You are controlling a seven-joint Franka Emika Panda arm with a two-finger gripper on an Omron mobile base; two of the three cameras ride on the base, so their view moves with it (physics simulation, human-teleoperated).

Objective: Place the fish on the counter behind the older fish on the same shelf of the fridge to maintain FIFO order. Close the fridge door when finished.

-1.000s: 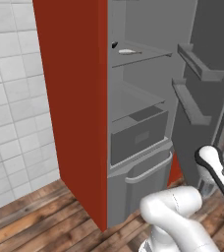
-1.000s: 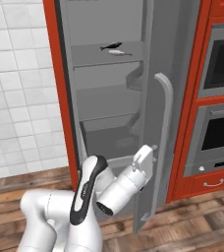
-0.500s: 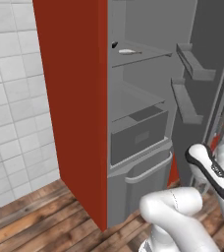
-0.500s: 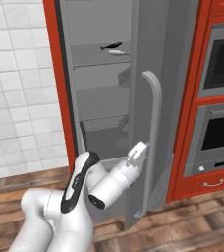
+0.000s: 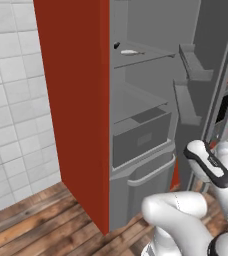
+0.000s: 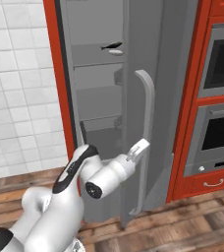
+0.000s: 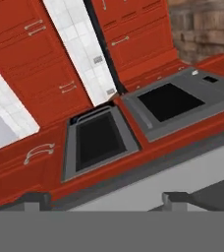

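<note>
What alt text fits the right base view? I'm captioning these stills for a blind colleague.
A white robot arm reaches its pincer up to the long curved handle of a partly open grey fridge door. Inside, on an upper shelf, a dark fish lies just behind a pale fish. A red-framed built-in oven stands to the right.

White square wall tiles [image 5: 11, 100] fill the left of both base views; a brown wood-plank floor [image 5: 31, 227] runs along the bottom; at the right of the right base view, two built-in ovens [image 6: 219, 133] sit stacked in red cabinetry [image 6: 202, 49] above a red drawer [image 6: 212, 183] with a silver handle.
</note>
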